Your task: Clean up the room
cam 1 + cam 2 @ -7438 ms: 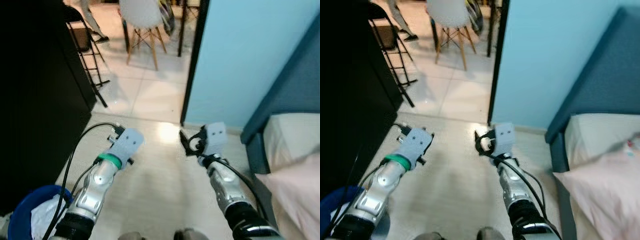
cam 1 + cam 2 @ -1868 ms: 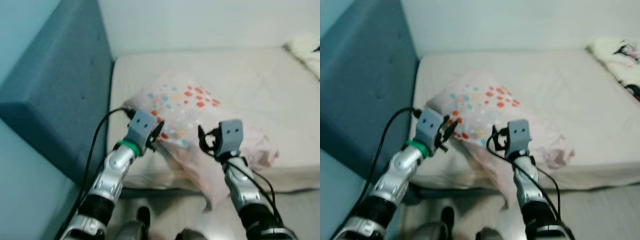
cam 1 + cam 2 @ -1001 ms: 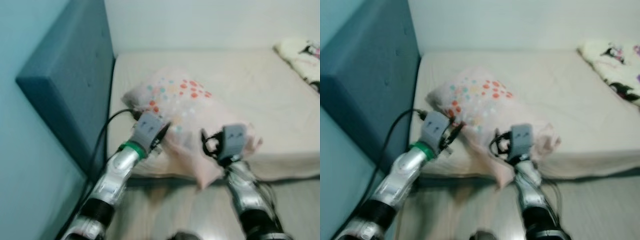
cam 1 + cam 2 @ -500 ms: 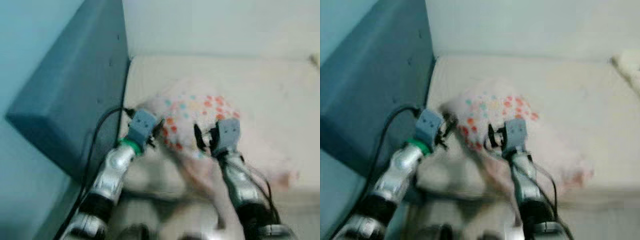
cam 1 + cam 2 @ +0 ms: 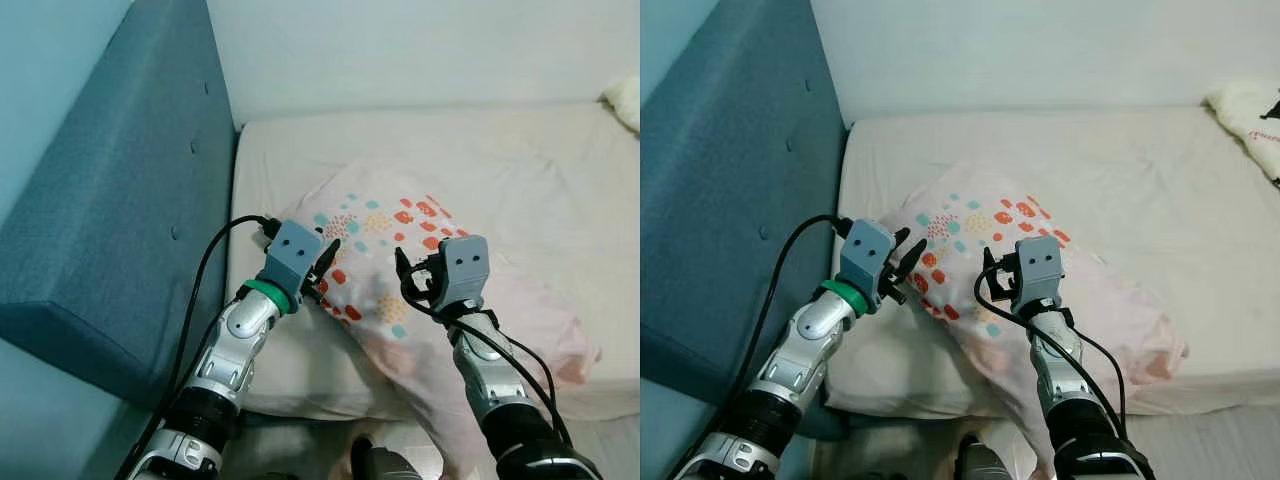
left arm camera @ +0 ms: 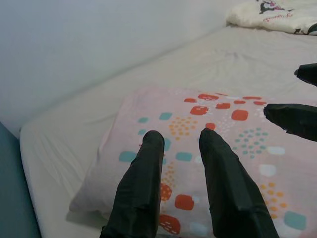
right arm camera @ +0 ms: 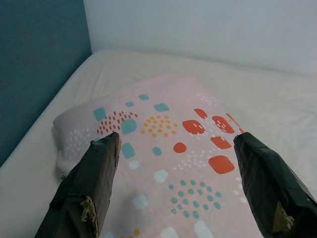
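Bed (image 5: 520, 160) — pillow (image 5: 400, 270) under both arms; left jaws partly open, right jaws spread wide.

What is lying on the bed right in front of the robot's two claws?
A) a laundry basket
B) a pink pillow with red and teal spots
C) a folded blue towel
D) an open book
B: a pink pillow with red and teal spots lies on the cream mattress, beyond both grippers.

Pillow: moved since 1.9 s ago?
No, not visibly. The pillow still lies at the headboard end of the mattress, one corner hanging over its front edge. Only the camera shifted.
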{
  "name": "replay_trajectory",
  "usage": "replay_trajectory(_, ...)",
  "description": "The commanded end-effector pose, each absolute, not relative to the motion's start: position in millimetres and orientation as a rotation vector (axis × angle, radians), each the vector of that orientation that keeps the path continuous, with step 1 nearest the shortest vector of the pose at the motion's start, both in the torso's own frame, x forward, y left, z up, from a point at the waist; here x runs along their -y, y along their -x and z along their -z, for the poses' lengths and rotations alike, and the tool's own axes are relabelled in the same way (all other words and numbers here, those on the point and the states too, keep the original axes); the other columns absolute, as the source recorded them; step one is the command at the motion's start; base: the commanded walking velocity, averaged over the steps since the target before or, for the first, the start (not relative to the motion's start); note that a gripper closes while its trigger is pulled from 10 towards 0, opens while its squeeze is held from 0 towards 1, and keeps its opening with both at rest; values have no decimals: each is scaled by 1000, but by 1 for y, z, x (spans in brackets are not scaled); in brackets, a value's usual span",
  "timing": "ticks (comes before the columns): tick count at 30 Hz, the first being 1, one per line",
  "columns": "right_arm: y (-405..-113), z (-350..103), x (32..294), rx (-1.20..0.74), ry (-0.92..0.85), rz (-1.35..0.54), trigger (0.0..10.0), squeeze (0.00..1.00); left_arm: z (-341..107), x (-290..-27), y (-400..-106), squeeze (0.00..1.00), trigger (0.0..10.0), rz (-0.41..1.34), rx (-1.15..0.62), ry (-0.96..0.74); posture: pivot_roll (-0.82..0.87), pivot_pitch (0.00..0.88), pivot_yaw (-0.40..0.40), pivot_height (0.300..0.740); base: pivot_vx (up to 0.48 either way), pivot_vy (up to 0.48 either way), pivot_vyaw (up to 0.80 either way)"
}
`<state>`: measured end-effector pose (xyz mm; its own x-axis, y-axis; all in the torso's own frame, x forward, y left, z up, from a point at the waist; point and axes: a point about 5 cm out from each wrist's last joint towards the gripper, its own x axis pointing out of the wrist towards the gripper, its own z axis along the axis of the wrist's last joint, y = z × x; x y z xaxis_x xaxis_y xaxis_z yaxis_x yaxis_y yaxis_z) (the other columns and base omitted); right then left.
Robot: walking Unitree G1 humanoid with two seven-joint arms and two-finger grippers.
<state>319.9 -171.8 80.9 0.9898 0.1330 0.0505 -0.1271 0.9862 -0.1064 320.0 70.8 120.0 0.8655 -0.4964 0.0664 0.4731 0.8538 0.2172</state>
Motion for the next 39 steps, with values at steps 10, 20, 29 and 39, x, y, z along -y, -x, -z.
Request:
replay_trajectory(10,-317,-75,168,32,86,-146,10000,0,-112,-73,-318,0,10000,509,90,-201,-77,0,60,740,0,0,0)
replay_trajectory(20,-317,-74,168,30,86,-146,10000,0,-112,-74,-318,0,10000,504,90,-199,-75,0,59,740,-394,0,0)
replay_trajectory(29,-317,-74,167,29,86,-148,10000,0,-112,-74,-317,0,10000,502,92,-198,-75,0,59,740,-375,0,0)
replay_trajectory(39,-317,-74,167,28,87,-149,10000,0,-113,-74,-318,0,10000,502,95,-200,-74,0,60,740,-357,0,0)
